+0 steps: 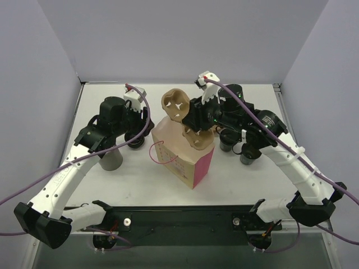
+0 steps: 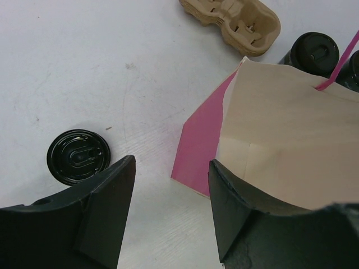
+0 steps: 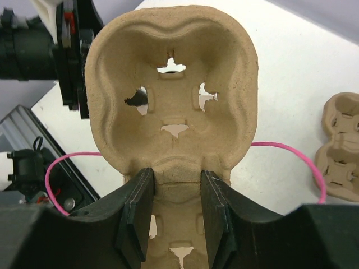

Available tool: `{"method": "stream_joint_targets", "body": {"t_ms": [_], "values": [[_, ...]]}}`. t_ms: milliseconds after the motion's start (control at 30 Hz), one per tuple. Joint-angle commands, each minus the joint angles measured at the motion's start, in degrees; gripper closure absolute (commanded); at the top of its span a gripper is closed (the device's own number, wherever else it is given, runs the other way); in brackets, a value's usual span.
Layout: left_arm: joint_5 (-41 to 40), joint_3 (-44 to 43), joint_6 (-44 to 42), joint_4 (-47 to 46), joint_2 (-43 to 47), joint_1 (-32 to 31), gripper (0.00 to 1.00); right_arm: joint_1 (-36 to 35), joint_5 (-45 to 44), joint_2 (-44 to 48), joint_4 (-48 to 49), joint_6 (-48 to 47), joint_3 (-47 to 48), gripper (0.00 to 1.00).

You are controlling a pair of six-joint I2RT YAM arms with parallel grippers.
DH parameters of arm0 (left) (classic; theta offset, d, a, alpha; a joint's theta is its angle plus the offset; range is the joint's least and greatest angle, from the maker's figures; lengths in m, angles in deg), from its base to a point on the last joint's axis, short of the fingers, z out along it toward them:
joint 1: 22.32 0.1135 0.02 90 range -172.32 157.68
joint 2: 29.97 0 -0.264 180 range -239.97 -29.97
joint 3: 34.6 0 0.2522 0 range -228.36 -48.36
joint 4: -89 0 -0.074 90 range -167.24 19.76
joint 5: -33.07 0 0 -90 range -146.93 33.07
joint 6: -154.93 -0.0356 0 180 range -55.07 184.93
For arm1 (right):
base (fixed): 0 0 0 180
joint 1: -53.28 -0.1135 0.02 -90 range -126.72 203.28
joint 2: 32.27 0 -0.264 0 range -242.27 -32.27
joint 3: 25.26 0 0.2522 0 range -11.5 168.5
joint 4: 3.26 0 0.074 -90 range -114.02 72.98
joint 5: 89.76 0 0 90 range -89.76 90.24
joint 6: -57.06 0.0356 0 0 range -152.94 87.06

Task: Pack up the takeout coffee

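The takeout coffee (image 2: 78,157), a small cup with a black lid, stands on the table just left of my open left gripper (image 2: 171,213), whose jaws hold nothing. From above, the cup (image 1: 134,143) sits under that gripper (image 1: 136,133). My right gripper (image 3: 176,179) is shut on the middle of a brown pulp cup carrier (image 3: 174,84). It holds the carrier (image 1: 178,105) upright over the open top of the tan paper bag (image 1: 179,154), which has pink sides. The bag (image 2: 280,151) stands right of my left gripper.
A taller grey lidless cup (image 1: 111,158) stands left of the bag. Two more black-lidded cups (image 1: 227,141) (image 1: 249,155) sit to the bag's right under the right arm. Another pulp carrier (image 2: 235,19) lies behind the bag. Pink bag handles (image 3: 291,154) loop outward.
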Motion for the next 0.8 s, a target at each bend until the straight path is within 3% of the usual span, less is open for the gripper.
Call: {"method": "stream_joint_targets", "body": {"t_ms": [0,100,300,767], "values": [[-0.47,-1.52,3.56,-2.85,2.65,1.03,0.36,-4.58,-4.32,-1.24,-0.08,-1.14,-0.79,0.69],[-4.77,-2.66,7.34,-1.54,3.53,1.64,0.36,-5.12,-6.61,-3.35,-3.06,-1.50,0.61,0.70],[-5.33,-3.03,14.55,1.64,5.90,3.05,0.32,-6.36,-9.16,-4.50,-8.52,-0.53,-0.70,0.69],[-3.04,0.05,15.08,-0.12,7.75,3.14,0.31,-7.67,-12.41,-4.94,-8.79,-1.94,-6.68,0.69]]}}
